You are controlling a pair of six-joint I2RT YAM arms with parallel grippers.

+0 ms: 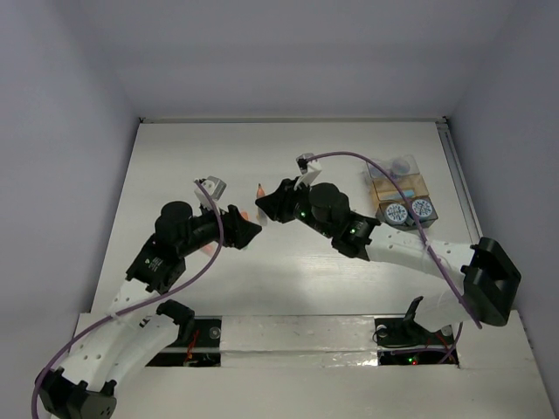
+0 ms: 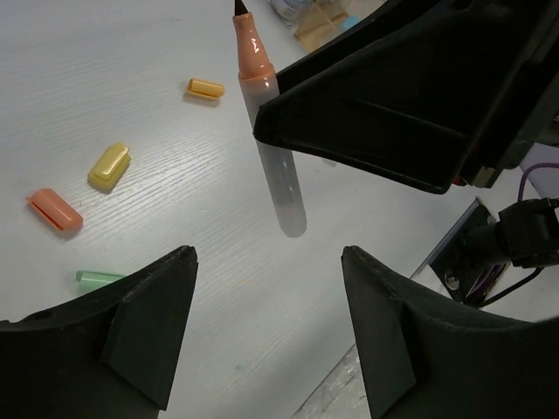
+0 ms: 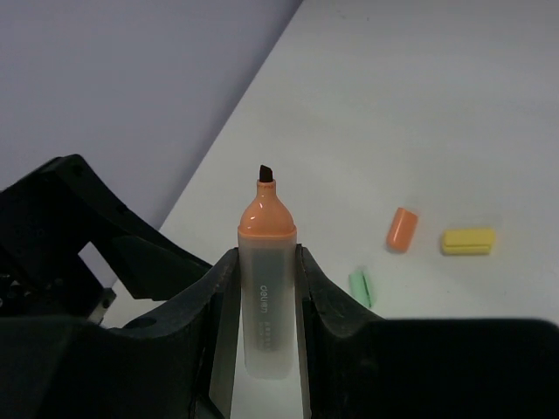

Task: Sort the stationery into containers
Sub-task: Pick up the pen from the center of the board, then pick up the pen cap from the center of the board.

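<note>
My right gripper (image 3: 265, 255) is shut on an uncapped pen (image 3: 266, 297) with a clear grey barrel and an orange neck, held off the table with its dark tip away from the wrist. In the top view the right gripper (image 1: 267, 204) holds the pen (image 1: 259, 188) at mid-table. My left gripper (image 2: 266, 255) is open with nothing between its fingers, and the pen's (image 2: 278, 170) rear end hangs just beyond its fingertips. In the top view the left gripper (image 1: 249, 230) faces the right one closely. The containers (image 1: 400, 187) stand at the far right with two tape rolls (image 1: 395, 213) in the front compartments.
Loose caps lie on the table to the left: a small orange-yellow one (image 2: 205, 88), a yellow one (image 2: 109, 166), an orange-red one (image 2: 55, 209) and a green one (image 2: 99, 278). The table's near edge (image 2: 367, 375) runs well away from my left fingers.
</note>
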